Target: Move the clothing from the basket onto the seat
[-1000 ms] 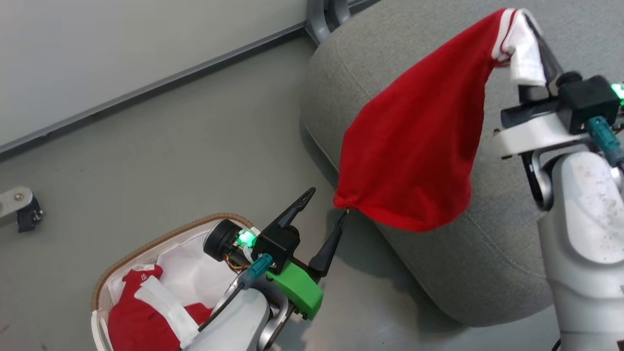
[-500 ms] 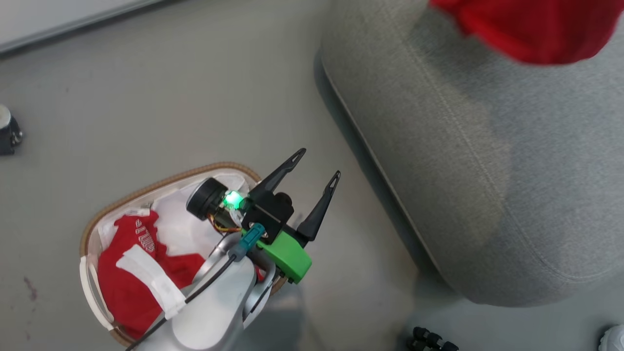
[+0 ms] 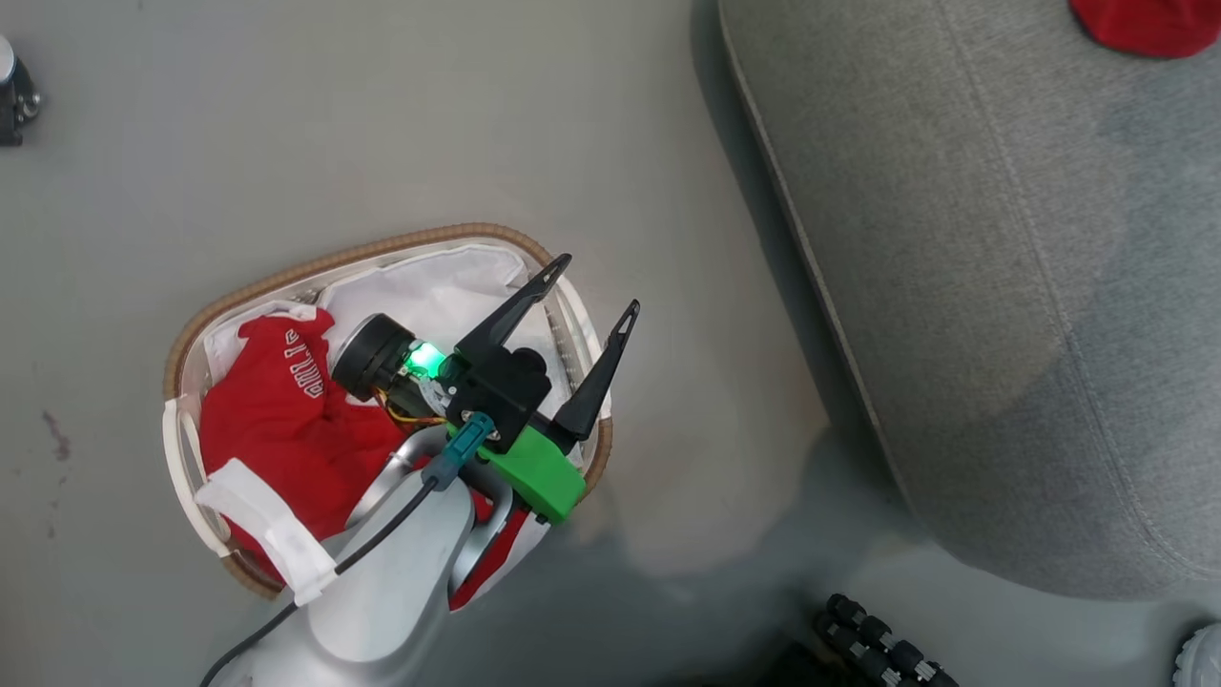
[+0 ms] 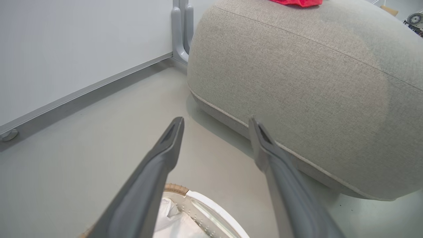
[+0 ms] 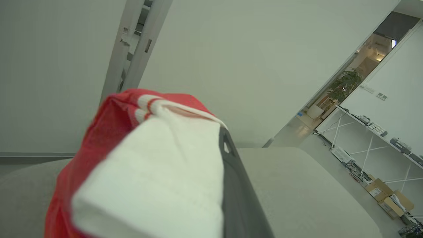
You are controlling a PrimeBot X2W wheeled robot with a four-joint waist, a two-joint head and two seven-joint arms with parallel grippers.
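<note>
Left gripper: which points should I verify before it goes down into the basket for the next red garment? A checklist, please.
1. Left gripper open and empty: ok.
2. Red clothing present in the basket: ok.
3. Left gripper aimed at that clothing: not ok; it points over the rim nearest the seat.
4. Right gripper shut on the held garment, at its white cuff: ok.
5. Held garment resting on the seat: cannot tell.

The left gripper (image 4: 215,121) holds its fingers wide apart over the basket (image 4: 211,211) rim, grey floor (image 4: 115,132) between them. To the right bulges the seat (image 4: 314,82), red clothing (image 4: 297,2) at its far top
</note>
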